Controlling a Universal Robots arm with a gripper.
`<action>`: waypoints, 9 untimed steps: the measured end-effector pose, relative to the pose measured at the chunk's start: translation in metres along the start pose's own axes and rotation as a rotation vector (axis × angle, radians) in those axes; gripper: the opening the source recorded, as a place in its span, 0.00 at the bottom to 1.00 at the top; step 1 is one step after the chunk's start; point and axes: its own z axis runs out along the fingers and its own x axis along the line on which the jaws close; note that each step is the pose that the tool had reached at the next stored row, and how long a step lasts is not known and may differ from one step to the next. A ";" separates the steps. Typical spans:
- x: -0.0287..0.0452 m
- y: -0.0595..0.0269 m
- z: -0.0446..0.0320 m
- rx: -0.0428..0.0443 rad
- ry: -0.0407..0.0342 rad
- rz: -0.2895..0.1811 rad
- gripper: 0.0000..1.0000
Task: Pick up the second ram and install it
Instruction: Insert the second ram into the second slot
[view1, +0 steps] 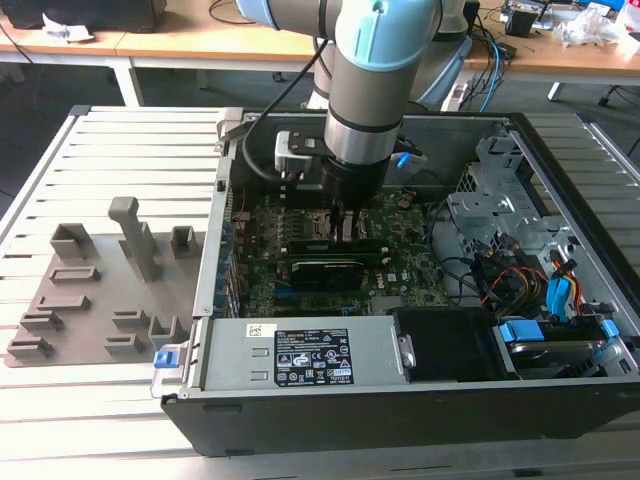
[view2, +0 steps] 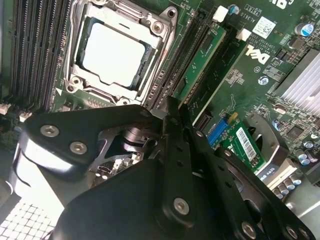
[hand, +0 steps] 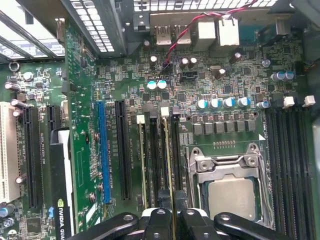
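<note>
In the exterior view, the gripper (view1: 345, 222) reaches down inside the open computer case (view1: 560, 400), over the motherboard (view1: 400, 275). In the first wrist view, its fingers (hand: 161, 220) pinch the second ram (hand: 167, 165), standing on edge in a slot beside the processor socket (hand: 230, 185). In the second wrist view, another stick (view2: 202, 57) sits in a slot beyond the closed fingers.

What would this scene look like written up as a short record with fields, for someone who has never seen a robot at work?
place: an open computer case on a slatted metal table
robot: one arm, its gripper lowered over the motherboard
memory stick: a thin green stick stands on edge in a slot beside the processor socket, the gripper at its near end
second stick: another one stands in a neighbouring slot
holder tray: grey tray on the table at the exterior view's left
</note>
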 end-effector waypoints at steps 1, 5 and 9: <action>0.0000 0.0000 0.0001 0.0000 -0.0001 0.000 0.14; -0.0001 0.0000 0.0002 0.0000 -0.0002 0.000 0.14; -0.0001 0.0000 0.0003 0.0001 -0.0003 0.000 0.14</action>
